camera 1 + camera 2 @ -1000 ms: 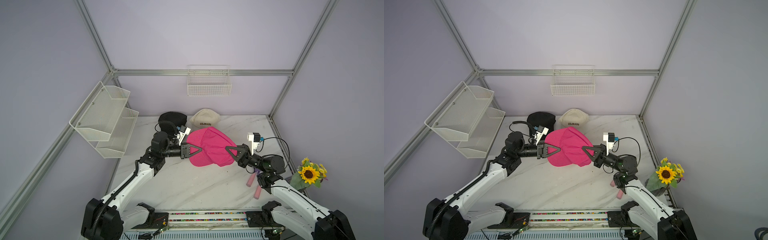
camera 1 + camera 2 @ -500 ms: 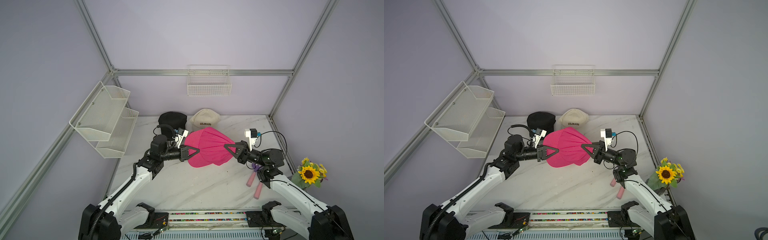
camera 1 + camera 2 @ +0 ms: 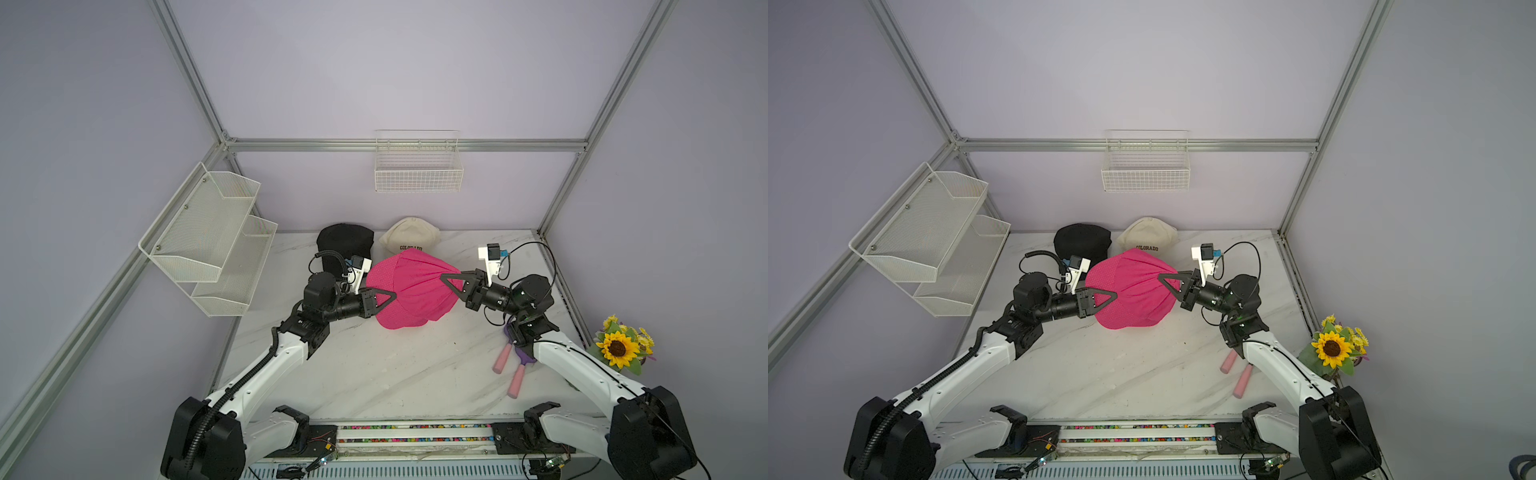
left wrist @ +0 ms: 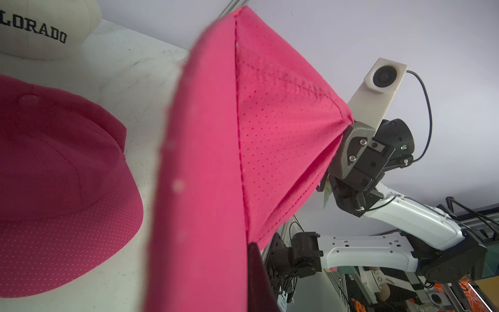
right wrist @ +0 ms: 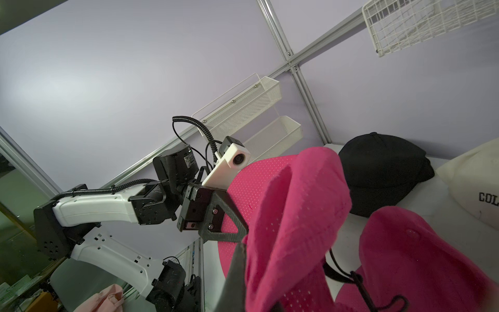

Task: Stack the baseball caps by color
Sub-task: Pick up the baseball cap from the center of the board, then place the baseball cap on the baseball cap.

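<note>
- Grippers: left gripper (image 3: 390,295) and right gripper (image 3: 444,277), jaws of both pressed together, each pinching an opposite edge of the same cap; visible in both top views.
- Raised pink cap (image 3: 411,286): perforated hot-pink fabric, pulled taut between the two grippers over the middle of the table (image 3: 374,374).
- Second pink cap (image 4: 54,167): lying crown-up on the table beneath the raised one, dotted brim flat; seen clearly only in the wrist views.
- Black cap (image 3: 343,243): on the table at the back, on the robot's left; one cap or several, cannot tell.
- Cream cap (image 3: 409,237): lettered "COLORADO", at the back, just beside the black cap.
- Wire basket (image 3: 417,174): white, hung on the back wall.
- Mesh shelf (image 3: 212,245): white, two tiers, on the left wall.
- Sunflower (image 3: 619,349): past the table's right edge.
- Two pink-handled objects (image 3: 509,365): on the table beside the right arm, partly hidden.
</note>
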